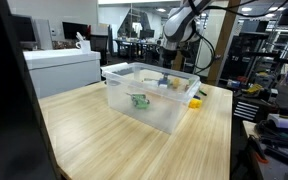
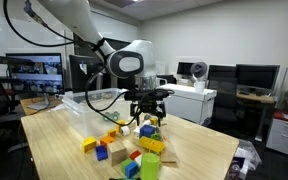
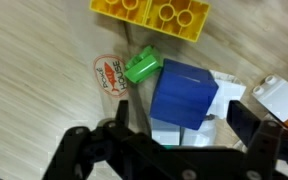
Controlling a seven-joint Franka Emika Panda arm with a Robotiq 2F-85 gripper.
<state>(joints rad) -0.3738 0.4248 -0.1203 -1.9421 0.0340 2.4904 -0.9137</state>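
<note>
While your gripper [image 3: 169,140] hangs above the blue block [image 3: 184,95], fingers spread wide and grasping nothing, that block lies on the table [image 3: 24,90]; green block [image 3: 141,67] just beside it; yellow block [image 3: 149,17] beyond.

Wrist view: yellow block [image 3: 149,14] cut off by the top edge; white block [image 3: 277,97] runs out at the right edge. Printed label [image 3: 109,72] lies partly under green block [image 3: 141,68], lettering reading "POKE HOUSE". Blue block [image 3: 184,90] covers part of a pale piece [image 3: 224,85] beneath. Dark, blurred end effector [image 3: 164,135] is lost past the bottom edge.

In an exterior view, clear bin [image 1: 149,112] hides most blocks behind it; only a few coloured pieces show through and beside it. Green item [image 1: 139,100] seen through its wall is too small to identify
</note>
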